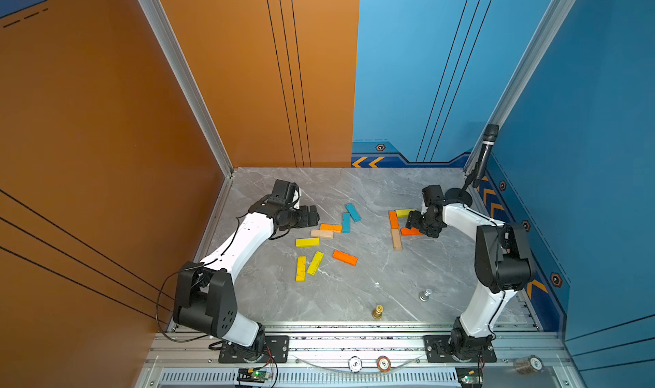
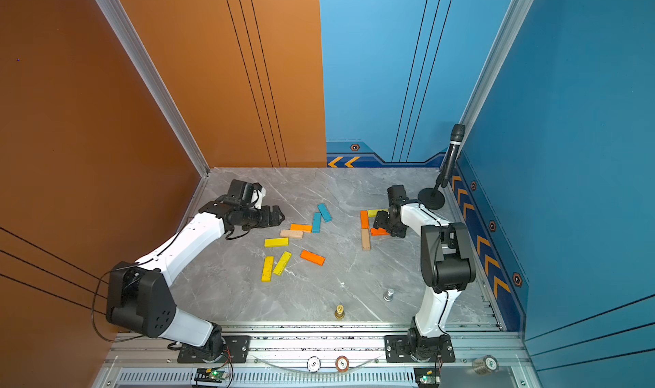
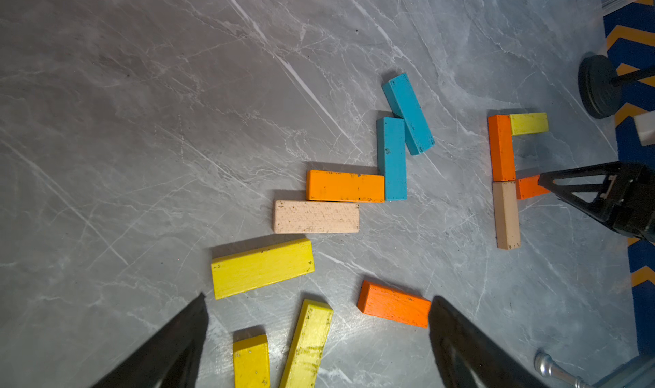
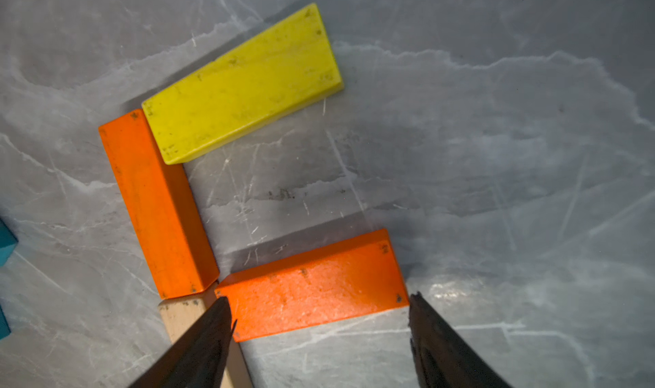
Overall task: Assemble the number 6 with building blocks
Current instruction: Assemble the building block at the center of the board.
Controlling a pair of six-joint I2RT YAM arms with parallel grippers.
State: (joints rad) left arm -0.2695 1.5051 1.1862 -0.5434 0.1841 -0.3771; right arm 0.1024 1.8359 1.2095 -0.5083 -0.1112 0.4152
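On the right of the grey table lies part of the number 6: a yellow plank [image 4: 244, 81] across the far end, an orange plank [image 4: 156, 205] and a tan plank [image 1: 396, 239] in a line, and a second orange plank [image 4: 312, 287] branching off at their joint. My right gripper [image 4: 319, 296] is low over that second orange plank, open, one finger at each end. The other building blocks [image 1: 322, 233] lie scattered mid-table, several in teal, orange, tan and yellow. My left gripper [image 3: 318, 296] hovers open beside the scatter, holding nothing.
A gold piece [image 1: 377, 312] and a silver piece [image 1: 424, 294] stand near the table's front edge. A microphone on a round black base [image 1: 460, 195] stands in the back right corner, just behind my right arm. Walls close off the left, back and right sides.
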